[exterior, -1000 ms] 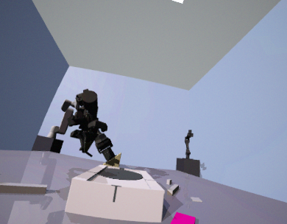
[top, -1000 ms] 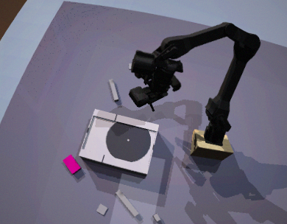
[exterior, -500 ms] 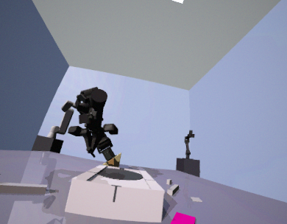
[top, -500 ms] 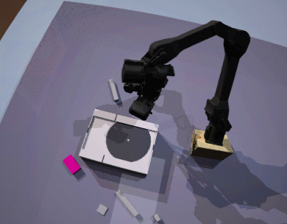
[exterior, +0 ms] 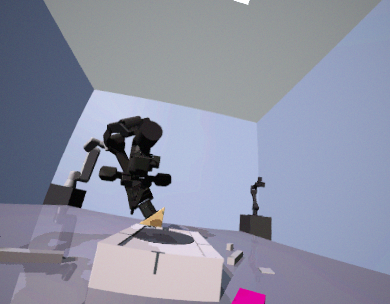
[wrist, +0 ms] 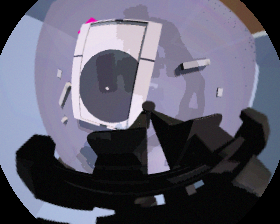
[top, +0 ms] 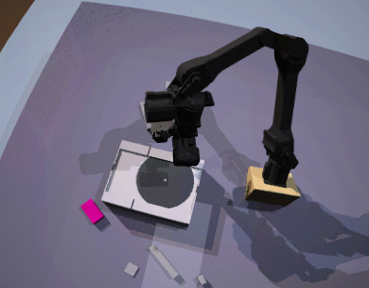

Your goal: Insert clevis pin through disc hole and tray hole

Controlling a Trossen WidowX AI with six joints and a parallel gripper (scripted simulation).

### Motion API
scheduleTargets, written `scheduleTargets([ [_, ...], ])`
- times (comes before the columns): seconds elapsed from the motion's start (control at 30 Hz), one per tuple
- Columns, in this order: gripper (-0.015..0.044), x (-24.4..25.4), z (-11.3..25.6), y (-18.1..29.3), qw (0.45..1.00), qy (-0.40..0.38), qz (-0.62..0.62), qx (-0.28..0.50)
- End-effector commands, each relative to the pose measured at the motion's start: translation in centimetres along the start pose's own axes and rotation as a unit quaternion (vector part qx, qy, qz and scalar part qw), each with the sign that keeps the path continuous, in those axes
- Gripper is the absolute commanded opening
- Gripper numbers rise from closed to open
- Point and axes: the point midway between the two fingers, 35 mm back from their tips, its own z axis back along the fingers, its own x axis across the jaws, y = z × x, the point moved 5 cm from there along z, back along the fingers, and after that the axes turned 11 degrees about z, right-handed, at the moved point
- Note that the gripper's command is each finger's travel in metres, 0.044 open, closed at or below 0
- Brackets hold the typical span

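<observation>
arm (top: 287,95) (exterior: 127,165) bent, raised | jaws (top: 160,137) (exterior: 132,212) pointing down, nearly closed on something

A magenta block (top: 92,211) (exterior: 249,296) (wrist: 91,21) lies near small pale blocks (top: 131,269) (exterior: 266,270) (wrist: 219,92).
</observation>
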Motion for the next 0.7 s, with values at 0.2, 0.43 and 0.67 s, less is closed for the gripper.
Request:
scheduleTargets([
  [0.2, 0.0000, 1.7, -0.2, -1.6, 0.986, 0.005, 0.165, 0.016],
  [0.43, 0.0000, 3.2, -0.6, -2.8, 0.959, 0.003, 0.282, 0.028],
  [0.67, 0.0000, 4.6, -1.0, -3.7, 0.918, 0.002, 0.395, 0.041],
])
